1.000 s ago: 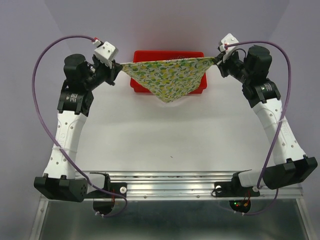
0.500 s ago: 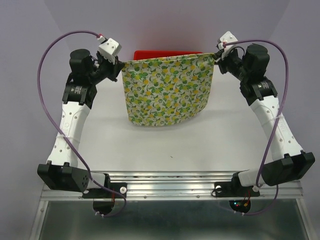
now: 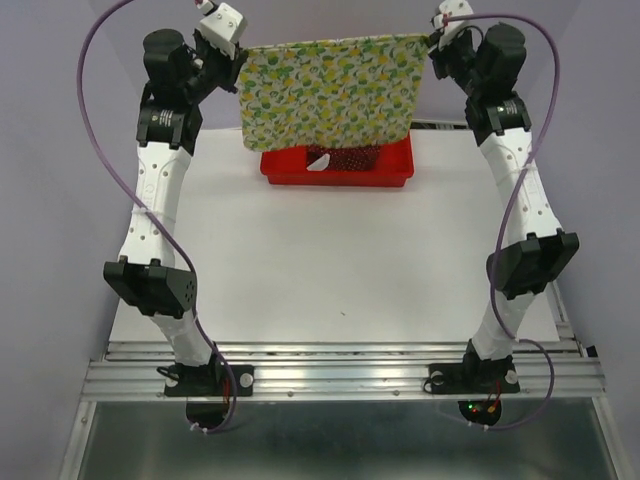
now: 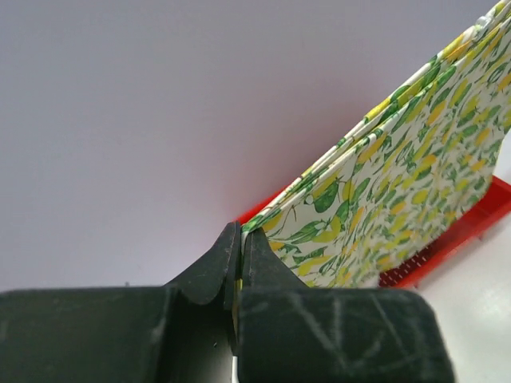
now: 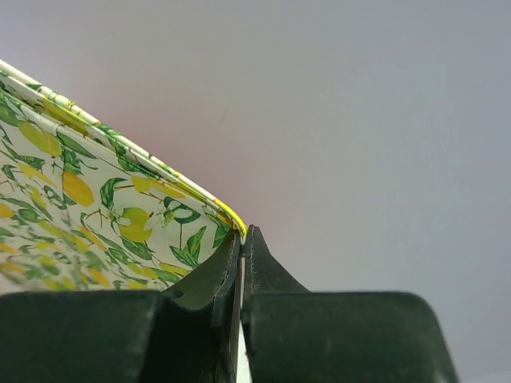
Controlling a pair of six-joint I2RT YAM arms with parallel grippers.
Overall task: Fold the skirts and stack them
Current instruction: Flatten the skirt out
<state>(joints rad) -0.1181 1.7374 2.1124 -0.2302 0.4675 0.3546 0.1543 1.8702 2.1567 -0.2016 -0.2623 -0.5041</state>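
Above the red tray (image 3: 400,176): lemon skirt (image 3: 325,95) hangs spread | left claw (image 3: 240,50) clamped on one top corner | right claw (image 3: 429,41) clamped on the other | dark red skirt (image 3: 352,158) in tray.

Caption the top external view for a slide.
Lemon-print skirt held stretched by its top corners above the red tray containing the dark red skirt.

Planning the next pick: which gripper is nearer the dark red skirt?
Right, narrowly. The right gripper hangs above and right of the dark red skirt; the left gripper, above and farther left.
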